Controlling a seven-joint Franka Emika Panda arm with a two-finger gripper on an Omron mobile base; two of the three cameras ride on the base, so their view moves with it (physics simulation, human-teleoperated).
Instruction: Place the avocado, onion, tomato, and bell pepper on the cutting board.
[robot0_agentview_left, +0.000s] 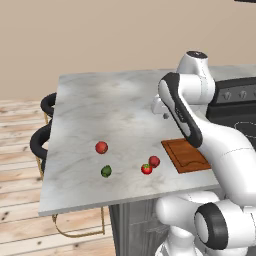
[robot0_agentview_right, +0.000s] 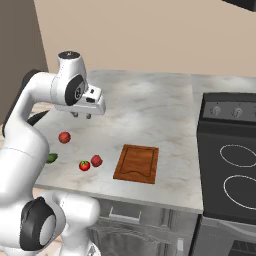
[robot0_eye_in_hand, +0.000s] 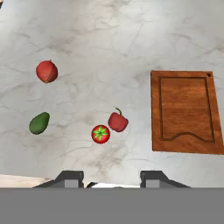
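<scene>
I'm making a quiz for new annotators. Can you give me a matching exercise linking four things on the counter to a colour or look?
Things:
1. avocado
2. cutting board
3. tomato
4. onion

Looks:
A. reddish-brown, flat, grooved
B. bright red with a green star-shaped top
C. dark green, oval
D. dull red ball, lying apart from the others

Pairs: 1-C, 2-A, 3-B, 4-D

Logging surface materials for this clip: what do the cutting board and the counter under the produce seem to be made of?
The cutting board looks like reddish-brown wood with a smooth, slightly glossy finish: grain streaks run along it and a groove is cut near its edge. The counter looks like polished marble or a similar stone: pale grey-white with darker veining, though a rendered laminate would look the same.
</scene>
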